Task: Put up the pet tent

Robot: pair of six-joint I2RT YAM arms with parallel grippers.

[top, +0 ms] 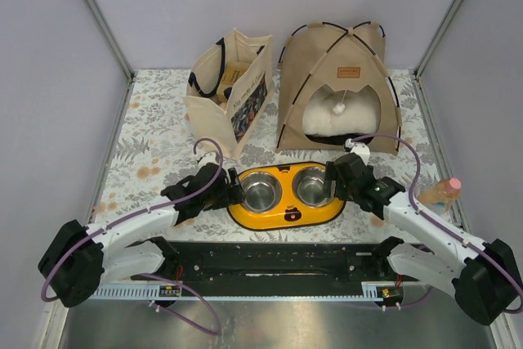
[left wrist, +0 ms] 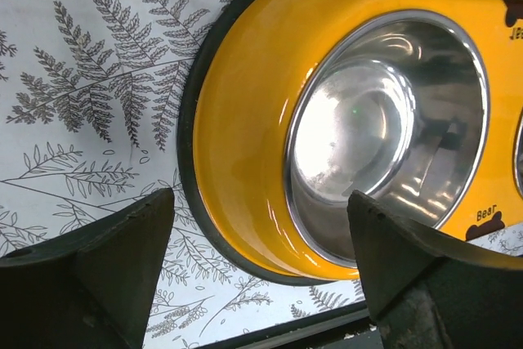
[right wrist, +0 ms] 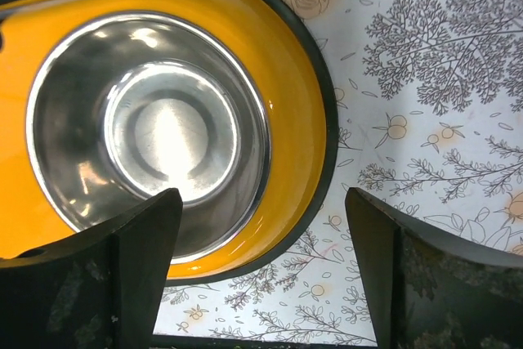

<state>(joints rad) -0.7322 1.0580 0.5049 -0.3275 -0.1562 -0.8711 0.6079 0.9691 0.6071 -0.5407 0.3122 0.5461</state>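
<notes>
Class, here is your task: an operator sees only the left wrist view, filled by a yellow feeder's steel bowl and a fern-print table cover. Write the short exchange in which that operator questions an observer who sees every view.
Operator: Is the pet tent up?
Observer: Yes. The tan canvas pet tent with thin black poles stands upright at the back of the table.
Operator: Where is the other arm?
Observer: The right gripper hangs open over the right end of the yellow plastic feeder with two steel bowls, gripping nothing.
</notes>
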